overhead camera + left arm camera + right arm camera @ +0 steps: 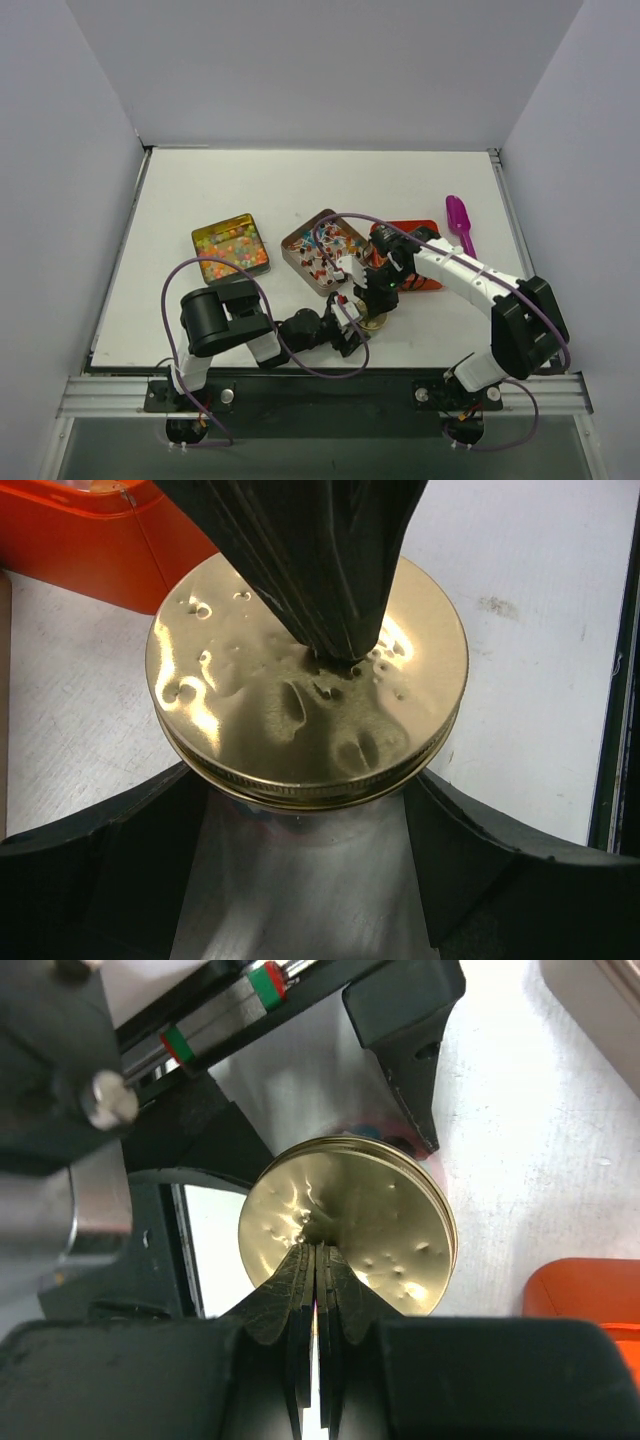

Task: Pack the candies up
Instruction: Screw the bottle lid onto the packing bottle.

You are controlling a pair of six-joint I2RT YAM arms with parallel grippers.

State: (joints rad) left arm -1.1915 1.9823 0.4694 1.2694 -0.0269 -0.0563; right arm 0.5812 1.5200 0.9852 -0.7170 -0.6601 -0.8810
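Observation:
A glass jar [300,880] capped with a dented gold lid [250,710] stands near the table's front edge [374,322]. My left gripper [310,815] is closed around the jar body just under the lid, one finger on each side. My right gripper [318,1228] is shut, and its tips press down on the middle of the lid [390,1230]. The candies lie in two open tins: round coloured beads [230,246] in the left tin, twist-wrapped pieces [322,250] in the tin beside it. I cannot tell what is inside the jar.
An orange-red container [418,232] sits right behind the jar and shows at the corner of the left wrist view [90,530]. A purple scoop [459,222] lies at the right. The table's front edge runs close in front of my left gripper.

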